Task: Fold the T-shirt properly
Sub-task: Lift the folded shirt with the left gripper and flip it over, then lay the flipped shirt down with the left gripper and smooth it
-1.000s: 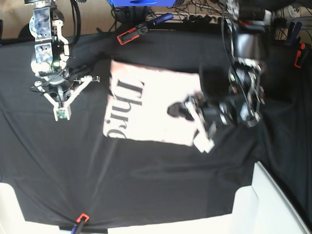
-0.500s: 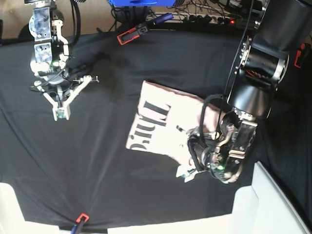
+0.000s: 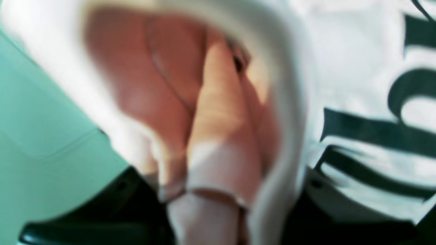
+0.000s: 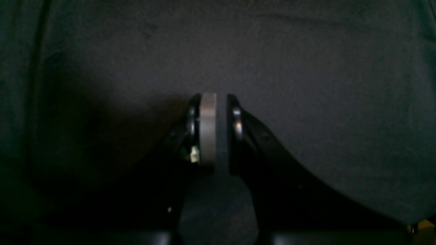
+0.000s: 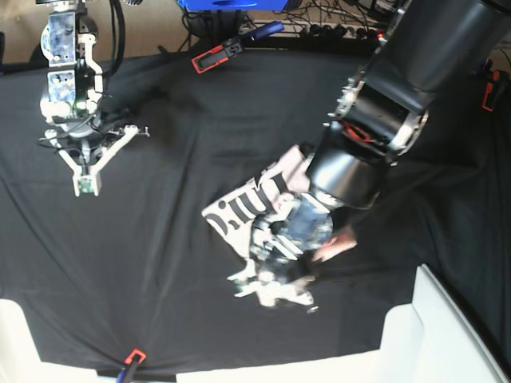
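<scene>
One tool (image 5: 275, 287) clamping the T-shirt (image 5: 239, 214)

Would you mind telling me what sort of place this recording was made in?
Most likely a robotics lab bench. A black cloth is clamped over the table with orange-tipped clamps, cables and a power strip run along the far edge, and two robot arms work over a T-shirt.

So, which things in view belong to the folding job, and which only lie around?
For the job:
- T-shirt
- left gripper, gripping the T-shirt

Lying about:
- black table cloth
- orange-and-black clamp
- white bin
- right gripper, idle
</scene>
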You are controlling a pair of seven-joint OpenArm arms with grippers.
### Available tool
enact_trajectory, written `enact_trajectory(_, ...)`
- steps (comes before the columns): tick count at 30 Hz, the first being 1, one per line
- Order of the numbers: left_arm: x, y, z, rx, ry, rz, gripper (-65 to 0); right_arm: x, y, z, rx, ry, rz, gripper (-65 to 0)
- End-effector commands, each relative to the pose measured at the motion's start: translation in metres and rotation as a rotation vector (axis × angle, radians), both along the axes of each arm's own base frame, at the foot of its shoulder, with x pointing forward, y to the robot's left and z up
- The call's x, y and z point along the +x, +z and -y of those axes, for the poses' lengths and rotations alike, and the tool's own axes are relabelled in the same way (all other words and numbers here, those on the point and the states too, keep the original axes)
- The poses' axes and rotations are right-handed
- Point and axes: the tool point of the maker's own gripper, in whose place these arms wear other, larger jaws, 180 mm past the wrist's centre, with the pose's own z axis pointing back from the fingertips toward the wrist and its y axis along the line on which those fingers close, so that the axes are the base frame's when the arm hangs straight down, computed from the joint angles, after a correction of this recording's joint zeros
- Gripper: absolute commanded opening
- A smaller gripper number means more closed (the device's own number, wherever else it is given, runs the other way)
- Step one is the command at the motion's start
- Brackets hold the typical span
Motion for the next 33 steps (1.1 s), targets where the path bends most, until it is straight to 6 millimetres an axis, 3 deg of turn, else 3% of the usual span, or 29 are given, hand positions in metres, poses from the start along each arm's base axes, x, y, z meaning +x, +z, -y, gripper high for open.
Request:
enact_trajectory(1,0.018,0.019,0.02,-0.024,-0.041,0.066,-65.0,0.01,0.01,0.002,-0.008,0.001,0.045,-59.8)
enact_trajectory(5,0.013,0.012,0.053,-0.053,-0.131,0.087,-65.0,0.009,0.01,0.003,-0.009,0.002,0.044,-59.8)
enact_trajectory(8,0.007,0.003,0.059,-0.077,-0.158,0.084,-65.0,0.009,0.009,0.004,-0.011,0.0,0.042,-59.8)
enact_trajectory(13,-0.006,-0.008,0.064,-0.098,-0.166,0.065,-65.0,0.011,0.013,0.022,-0.041,-0.02,0.048,-59.8)
enact_trajectory(15,-0.011,-0.003,0.075,-0.126,-0.184,0.089,-65.0,0.012,0.015,0.031,-0.047,-0.044,0.053,-59.8)
enact_trajectory(21,-0.034,0.02,0.132,-0.146,-0.378,0.18,-65.0,0.017,0.018,0.032,-0.048,-0.049,0.066,-59.8)
enact_trajectory(24,-0.043,0.016,0.139,-0.123,-0.419,0.171,-65.0,0.017,0.018,0.032,-0.047,-0.051,0.066,-59.8)
enact_trajectory(29,-0.056,0.004,0.121,-0.034,-0.362,0.119,-65.0,0.014,0.017,0.034,-0.05,-0.051,0.06,-59.8)
enact_trajectory(33,-0.059,0.016,0.117,-0.013,-0.325,0.135,-65.0,0.015,0.017,0.034,-0.05,-0.051,0.062,-59.8)
